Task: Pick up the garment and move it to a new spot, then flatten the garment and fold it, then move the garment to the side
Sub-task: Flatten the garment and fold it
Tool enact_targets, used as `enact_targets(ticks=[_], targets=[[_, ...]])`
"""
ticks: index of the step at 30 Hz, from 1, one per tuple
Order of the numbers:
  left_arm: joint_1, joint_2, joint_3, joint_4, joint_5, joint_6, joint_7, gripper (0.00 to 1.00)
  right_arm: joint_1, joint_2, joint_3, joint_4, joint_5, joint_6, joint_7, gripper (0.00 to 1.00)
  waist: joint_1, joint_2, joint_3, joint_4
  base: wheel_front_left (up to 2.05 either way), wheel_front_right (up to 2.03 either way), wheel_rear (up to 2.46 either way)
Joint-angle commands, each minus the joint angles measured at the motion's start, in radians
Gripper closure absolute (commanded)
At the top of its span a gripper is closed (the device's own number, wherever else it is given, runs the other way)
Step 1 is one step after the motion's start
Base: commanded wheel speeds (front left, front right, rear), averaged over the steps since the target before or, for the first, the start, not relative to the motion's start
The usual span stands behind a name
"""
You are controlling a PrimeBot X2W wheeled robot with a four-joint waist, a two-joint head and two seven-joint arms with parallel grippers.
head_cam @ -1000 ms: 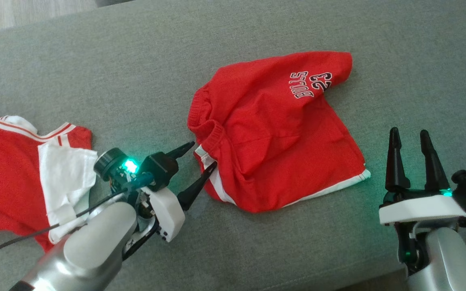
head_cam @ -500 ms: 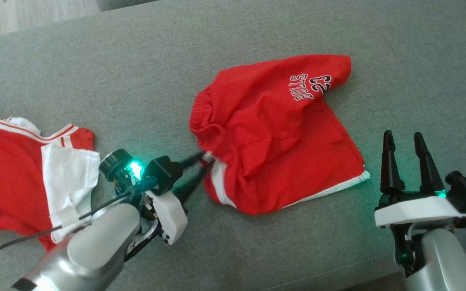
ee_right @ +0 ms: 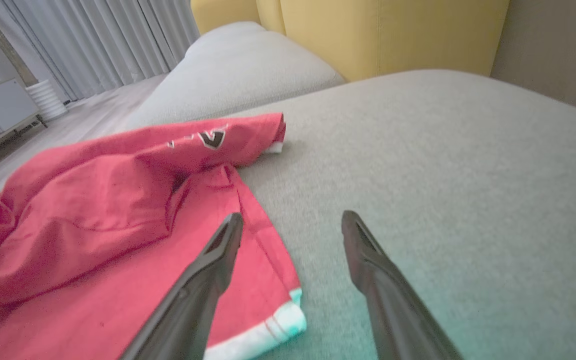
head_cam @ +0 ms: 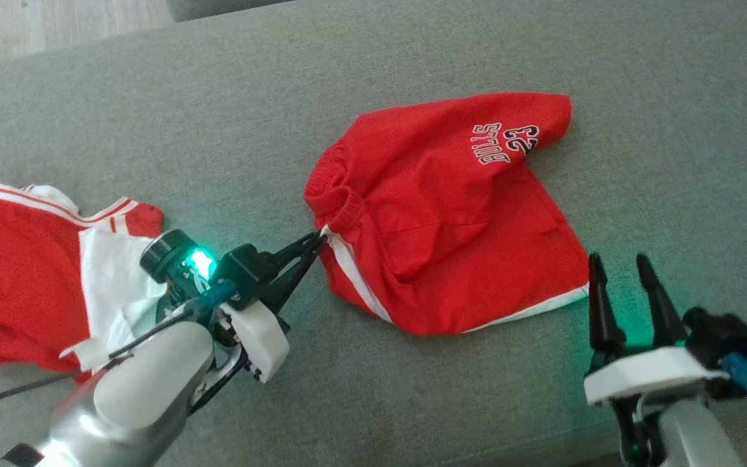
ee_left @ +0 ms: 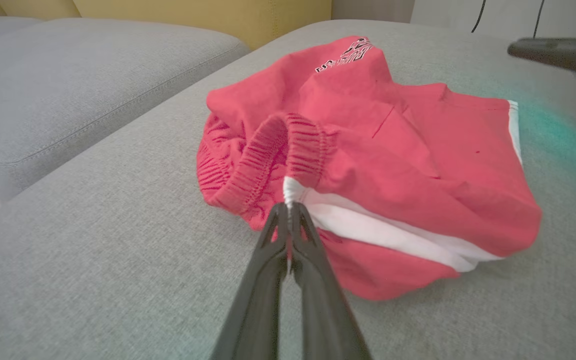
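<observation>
Red shorts with white side stripes and "BULLS 23" lettering lie crumpled on the grey cushion. My left gripper is shut on the shorts' waistband corner, where the white stripe begins. The elastic waistband bunches just beyond the tips. At the lower right, my right gripper stands open just off the shorts' white-trimmed hem corner, with nothing between its fingers.
A second red-and-white garment lies at the left of the cushion, partly under my left arm. A yellow backrest rises behind the cushion. More grey cushions lie beyond. Wooden floor shows at the top left.
My left gripper went from open beside the waistband to shut on its corner, and has drawn that corner slightly. The right gripper has dropped lower in the head view; the view itself has shifted.
</observation>
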Motion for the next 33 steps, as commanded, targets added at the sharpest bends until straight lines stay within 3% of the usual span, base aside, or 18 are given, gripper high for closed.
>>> enact_targets(ticks=[1,11,27,28,29,30,31,33], targets=[[-0.021,0.041,0.043,-0.04,0.003,0.015,-0.008,1.0,0.016,-0.005,0.032,-0.004,-0.008,-0.001,-0.011,0.0,0.0001,0.0,-0.002,0.005,0.0,0.0,0.0],[0.024,0.075,0.058,-0.133,-0.008,0.082,0.001,1.0,0.006,-0.005,0.044,0.126,-0.036,-0.001,-0.006,0.0,0.0001,0.0,-0.019,0.035,0.0,0.0,0.0],[0.035,0.09,0.049,-0.179,-0.016,0.103,0.021,1.0,-0.029,-0.005,0.023,0.194,-0.099,-0.001,-0.001,0.0,0.0001,0.0,-0.026,0.067,0.0,0.0,0.0],[0.035,0.091,0.049,-0.18,-0.017,0.105,0.022,1.0,-0.03,-0.005,0.022,0.197,-0.102,-0.001,0.0,0.05,0.0001,0.0,-0.026,0.068,0.0,0.0,0.0],[0.035,0.092,0.048,-0.18,-0.017,0.106,0.023,1.0,-0.029,-0.005,0.022,0.201,-0.105,-0.001,0.002,0.35,0.0001,0.0,-0.026,0.068,0.0,0.0,0.0],[0.035,0.093,0.048,-0.179,-0.018,0.107,0.024,1.0,-0.029,-0.005,0.024,0.203,-0.104,-0.001,0.004,0.75,0.0001,0.0,-0.026,0.068,0.0,0.0,0.0],[0.035,0.094,0.048,-0.178,-0.018,0.108,0.025,1.0,-0.03,-0.005,0.024,0.204,-0.104,-0.001,0.004,1.0,0.0001,0.0,-0.027,0.067,0.0,0.0,0.0],[0.037,0.096,0.047,-0.176,-0.02,0.112,0.027,1.0,-0.031,-0.005,0.021,0.203,-0.103,-0.001,0.003,1.0,0.0001,0.0,-0.029,0.065,0.0,0.0,0.0]])
